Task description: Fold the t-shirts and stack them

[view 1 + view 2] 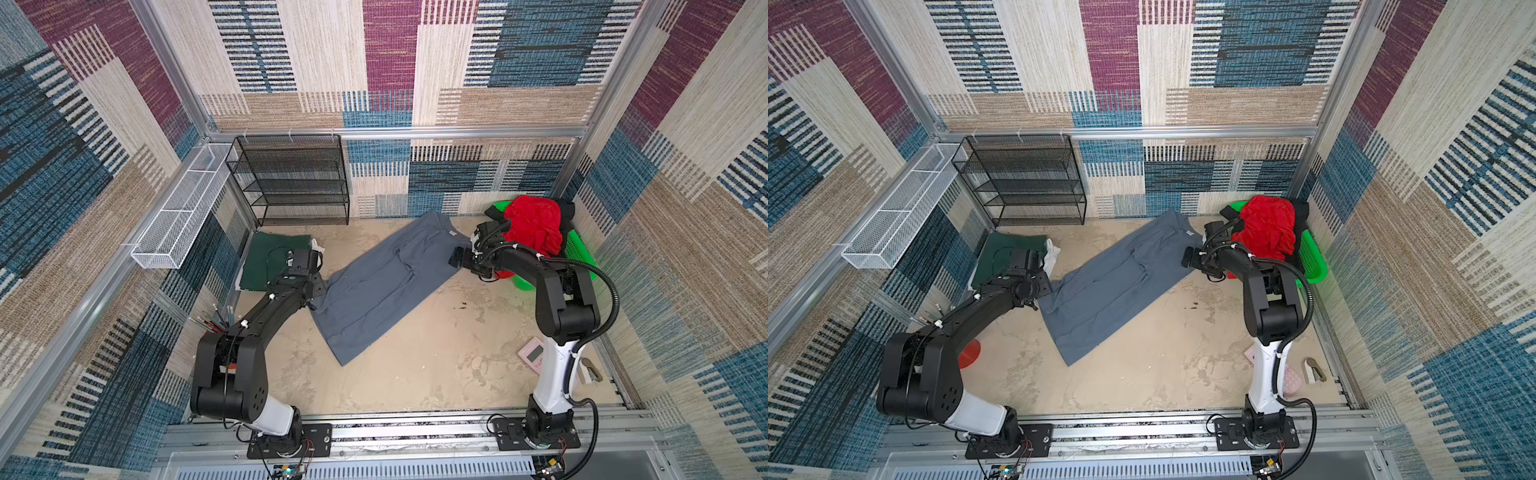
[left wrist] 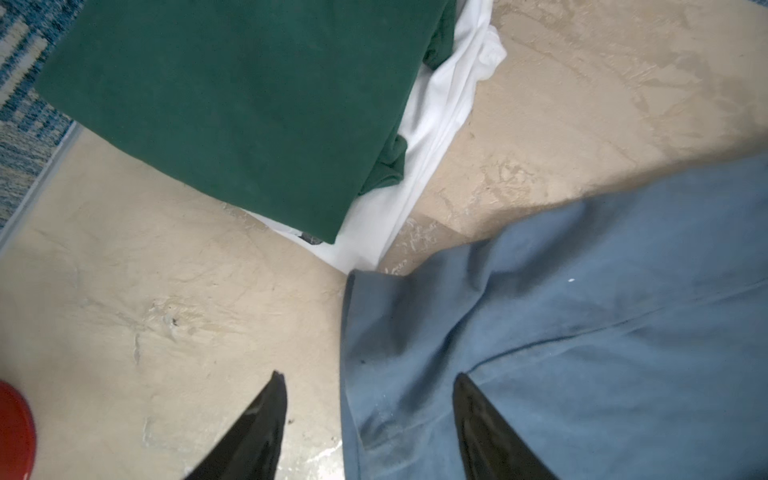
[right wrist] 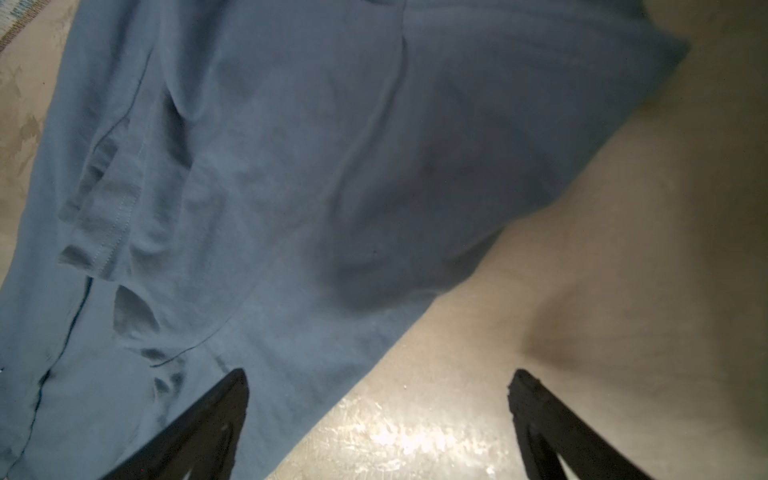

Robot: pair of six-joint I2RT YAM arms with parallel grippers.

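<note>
Pink pad (image 1: 532, 353): flat on the table (image 1: 415, 374), nearer than the grey shirt (image 1: 386, 282) and well apart from it, on the right arm's side.
Red disc (image 1: 970, 353): nearer than the grey shirt, on the left arm's side, partly behind that arm.
Grey shirt: a long strip lying flat across the middle of the table, running from near-left to far-right in both top views, with a sleeve folded onto it and the collar tag at the far end.
Left gripper (image 2: 368, 376): low over the grey shirt's near-left corner, jaws partly apart with nothing clamped, one finger above the cloth and one above bare table.
Right gripper (image 3: 379, 372): at the grey shirt's right edge, near its far end; jaws spread wide and empty, one finger over cloth, one over table.
Green shirt (image 1: 266, 262): folded flat, left of the grey shirt and close to its corner without touching.
White shirt (image 2: 432, 137): under the green shirt, its edge poking out toward the grey shirt.
Basket (image 1: 582, 253): right of the grey shirt's far end.
Red shirt (image 1: 534, 226): heaped in the basket.
Black shirt (image 1: 565, 212): behind and under the red shirt.
Rack (image 1: 291, 178): black mesh, beyond the grey shirt, against the back wall.
Wire tray (image 1: 178, 216): white, on the left wall, well apart from the grey shirt.
</note>
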